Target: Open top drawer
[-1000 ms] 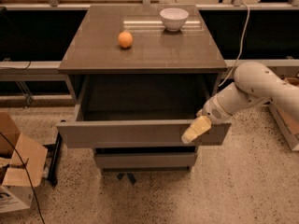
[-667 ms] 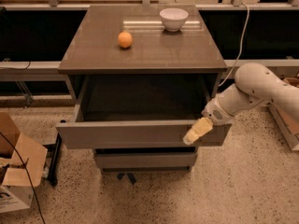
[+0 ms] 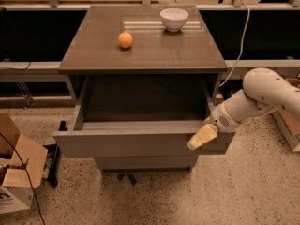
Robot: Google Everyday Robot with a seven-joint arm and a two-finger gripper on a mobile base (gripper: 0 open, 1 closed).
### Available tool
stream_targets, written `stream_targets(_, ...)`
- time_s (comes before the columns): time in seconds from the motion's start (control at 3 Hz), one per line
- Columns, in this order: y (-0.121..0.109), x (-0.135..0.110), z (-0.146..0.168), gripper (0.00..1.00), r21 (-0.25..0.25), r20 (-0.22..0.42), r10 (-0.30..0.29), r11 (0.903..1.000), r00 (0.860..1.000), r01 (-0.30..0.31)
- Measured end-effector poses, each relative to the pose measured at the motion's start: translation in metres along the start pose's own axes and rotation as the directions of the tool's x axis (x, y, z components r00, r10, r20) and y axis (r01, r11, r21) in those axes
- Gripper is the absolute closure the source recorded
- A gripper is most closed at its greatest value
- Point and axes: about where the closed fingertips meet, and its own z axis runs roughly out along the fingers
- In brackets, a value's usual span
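The wide grey-brown handleless top drawer (image 3: 136, 143), with a deep grey box body, stands far out of the grey cabinet (image 3: 140, 55). Its front stretches leftward from the cream-coloured gripper (image 3: 202, 136), which lies on the front's upper edge near the right end. Whether the gripper clamps this edge I cannot tell. The drawer seems stiff, empty, rather light; only this upper edge offers a hold.

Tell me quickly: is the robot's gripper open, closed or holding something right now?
Gripper: at the right end of the front of the pulled-out top drawer; whether it is open or closed cannot be told.
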Motion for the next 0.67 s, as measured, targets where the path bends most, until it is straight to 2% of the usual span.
stream_targets(0.33, 0.0149, 0.0190, -0.0141, 0.42, 0.006, 0.010, 0.016, 0.9999, 1.000, -0.016)
stream_targets(0.67, 0.0147, 0.0187, -0.0134, 0.45, 0.004, 0.010, 0.015, 0.9999, 1.000, -0.015)
